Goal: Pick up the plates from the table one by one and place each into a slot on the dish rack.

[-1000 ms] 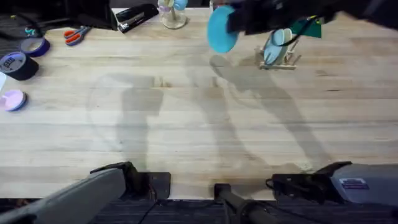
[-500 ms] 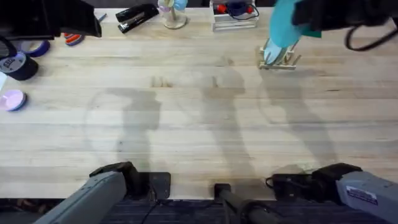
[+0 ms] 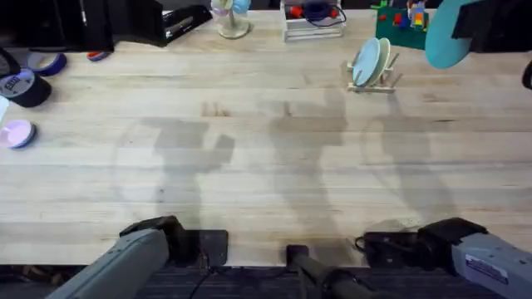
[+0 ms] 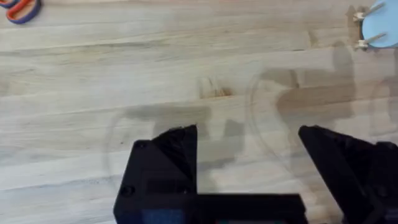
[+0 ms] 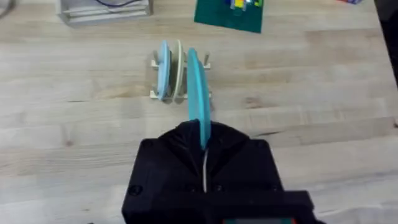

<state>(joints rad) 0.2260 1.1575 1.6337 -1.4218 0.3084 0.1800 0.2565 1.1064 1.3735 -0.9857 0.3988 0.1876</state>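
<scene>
My right gripper (image 5: pixel 204 134) is shut on the bright sky-blue plate (image 5: pixel 198 93), which it holds on edge in the air. In the overhead view that plate (image 3: pixel 447 35) hangs at the back right, to the right of the dish rack (image 3: pixel 371 80). Two plates stand in the rack's slots, a whitish-blue one (image 5: pixel 163 68) and a cream-yellow plate (image 5: pixel 178 70). The held plate is apart from the rack. My left gripper (image 4: pixel 249 162) is open and empty, high above bare table (image 3: pixel 266 166), with the rack (image 4: pixel 364 31) far off.
Along the back edge are a black stapler (image 3: pixel 183 21), a white wire tray (image 3: pixel 314 23) and a green board (image 3: pixel 403 26). Tape rolls (image 3: pixel 23 85) and a pink disc (image 3: pixel 17 133) lie at the far left. Orange scissors (image 4: pixel 22 9) lie near them.
The right gripper has carried the sky-blue plate from left of the rack, across it, to its right side. The left arm has stayed in view at the back left.
</scene>
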